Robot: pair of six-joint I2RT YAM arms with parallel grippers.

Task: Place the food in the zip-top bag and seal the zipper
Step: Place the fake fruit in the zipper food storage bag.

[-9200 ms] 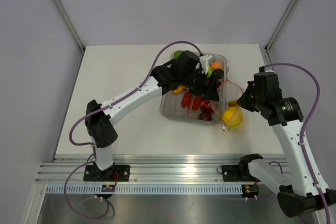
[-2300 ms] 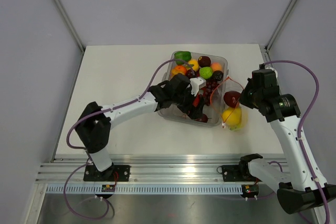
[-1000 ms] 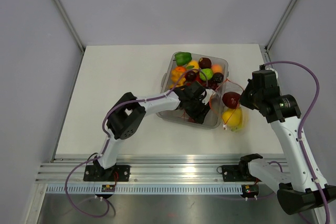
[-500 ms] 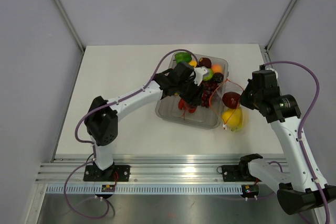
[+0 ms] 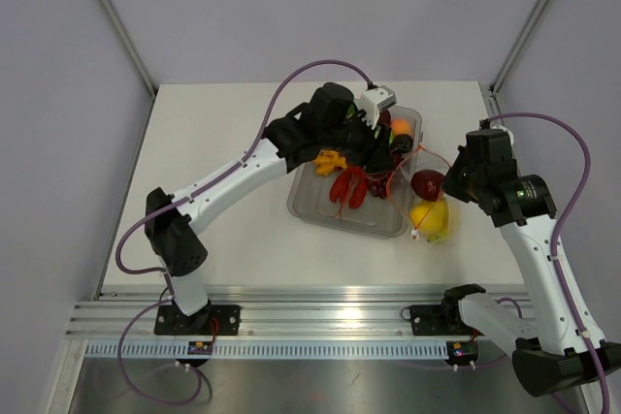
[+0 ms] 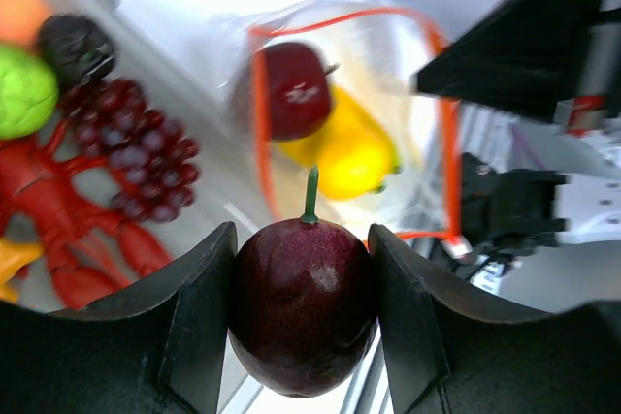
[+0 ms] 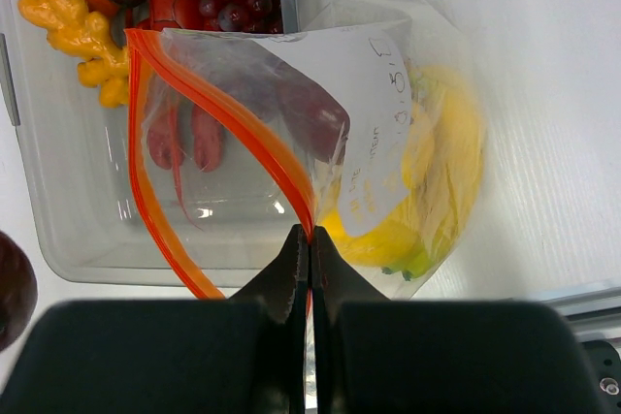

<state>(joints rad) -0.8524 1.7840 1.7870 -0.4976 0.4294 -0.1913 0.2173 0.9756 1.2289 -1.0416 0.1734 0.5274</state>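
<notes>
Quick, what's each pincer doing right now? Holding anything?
Left pincer: closed on a glossy dark red toy fruit with green stem.
Right pincer: shut, pinching the orange-red zipper strip of the clear floppy plastic bag.

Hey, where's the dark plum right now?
In the left wrist view, bottom centre: the plum is clamped in the left gripper, with the open bag beyond it and grapes at left.

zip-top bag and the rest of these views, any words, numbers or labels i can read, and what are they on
Nothing can be read with certainty.
White patch on the zip-top bag: dark handwriting, sideways and faint, not legible.
Dark red fruit inside the bag: small pale mark, too blurred to read, perhaps only glare.
Sticker at the left arm's base: too small to read.
</notes>
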